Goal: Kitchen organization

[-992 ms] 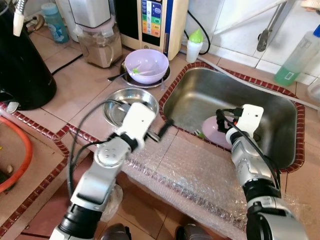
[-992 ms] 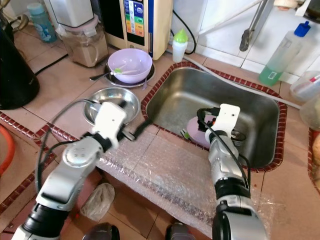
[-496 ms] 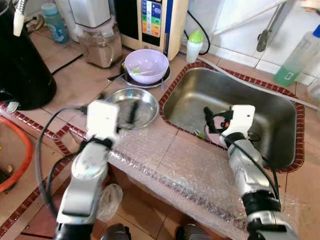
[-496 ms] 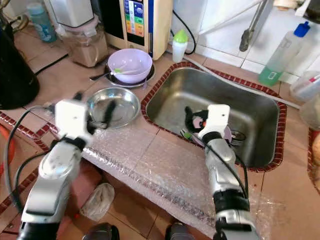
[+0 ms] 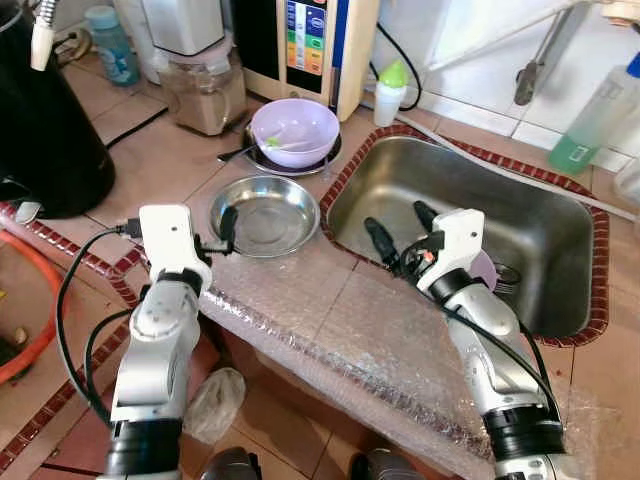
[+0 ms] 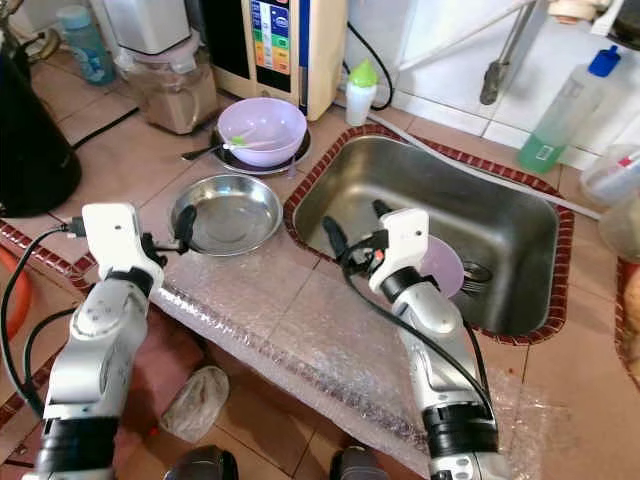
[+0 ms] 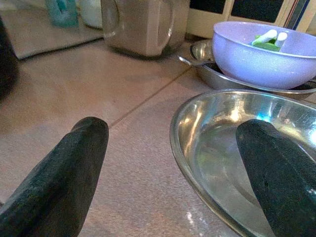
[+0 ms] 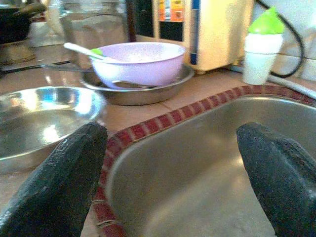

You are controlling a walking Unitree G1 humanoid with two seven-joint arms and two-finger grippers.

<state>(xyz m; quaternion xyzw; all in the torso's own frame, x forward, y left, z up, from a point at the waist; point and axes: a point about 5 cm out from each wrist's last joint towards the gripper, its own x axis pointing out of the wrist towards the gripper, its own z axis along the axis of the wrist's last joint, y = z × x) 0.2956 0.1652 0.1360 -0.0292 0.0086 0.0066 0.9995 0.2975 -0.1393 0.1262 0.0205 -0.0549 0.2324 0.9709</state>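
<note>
Left pincer [image 5: 228,232] sits low at the near-left rim of the steel dish [image 5: 265,213], fingers spread wide and holding nothing. In the left wrist view one finger [image 7: 59,173] is out over bare table tile and the other [image 7: 281,173] hangs over the dish's bowl, so the rim runs right between them. That is the relation to watch: the dish lies to the right of this pincer, and a short push forward would likely put the rim in the grip. The dish is round, so it has no long axis to line up with.

Right pincer [image 6: 355,232] is over the left end of the sink [image 6: 500,210], also wide open and empty. Its wrist view looks across the sink's red-tiled edge toward the dish and the lilac bowl [image 8: 138,61] behind it. The left arm is clearly the nearer one to the dish.

The lilac bowl stands in a second steel dish [image 5: 330,158] near the back of the table, by the sink's far-left corner, with a green-and-white utensil [image 5: 275,143] resting in it. A pale purple plate [image 6: 445,268] lies in the sink, mostly hidden behind the right arm, so its full outline is hard to read. What else lies on the sink floor near the drain I cannot make out.
</note>
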